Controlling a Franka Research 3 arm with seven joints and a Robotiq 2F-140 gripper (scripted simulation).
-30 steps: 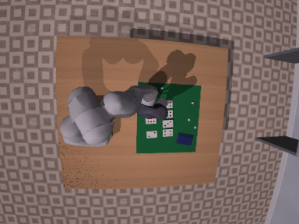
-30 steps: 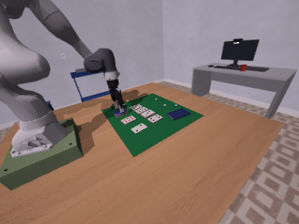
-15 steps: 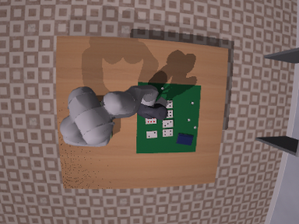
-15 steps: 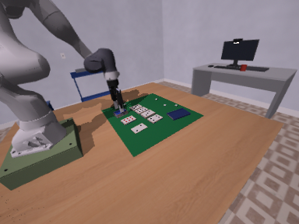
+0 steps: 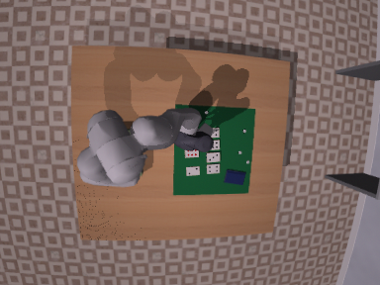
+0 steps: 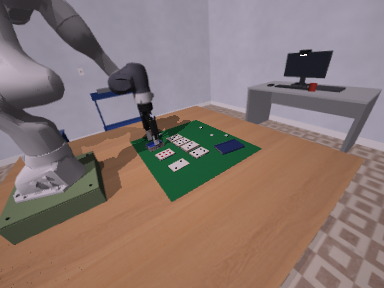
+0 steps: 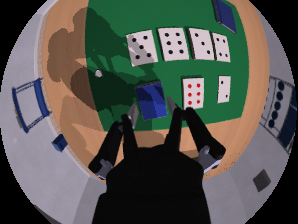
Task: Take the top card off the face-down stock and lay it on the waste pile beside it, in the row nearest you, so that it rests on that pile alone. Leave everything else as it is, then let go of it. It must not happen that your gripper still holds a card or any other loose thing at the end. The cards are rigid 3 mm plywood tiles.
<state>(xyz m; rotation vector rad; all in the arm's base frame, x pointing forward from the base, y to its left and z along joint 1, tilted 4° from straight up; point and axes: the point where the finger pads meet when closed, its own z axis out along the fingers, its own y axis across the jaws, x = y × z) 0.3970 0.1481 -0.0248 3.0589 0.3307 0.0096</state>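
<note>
The green mat (image 5: 214,150) holds the cards. In the wrist view the blue face-down stock (image 7: 152,100) lies in the near row, with a red-pip face-up card (image 7: 193,92) right beside it and another face-up card (image 7: 224,90) further right. My gripper (image 7: 152,104) stands half open, pointing down, with one finger on each side of the stock; I cannot see the fingers pressing on it. In the exterior view the gripper (image 6: 153,142) is low over the blue stock (image 6: 152,147). In the top view the arm (image 5: 188,131) hides the stock.
A row of several face-up cards (image 7: 176,44) lies beyond the near row. A separate blue deck (image 6: 229,146) sits at the mat's far corner. Small white markers (image 5: 243,131) dot the mat's far edge. The robot base (image 6: 45,185) stands on the table to the left.
</note>
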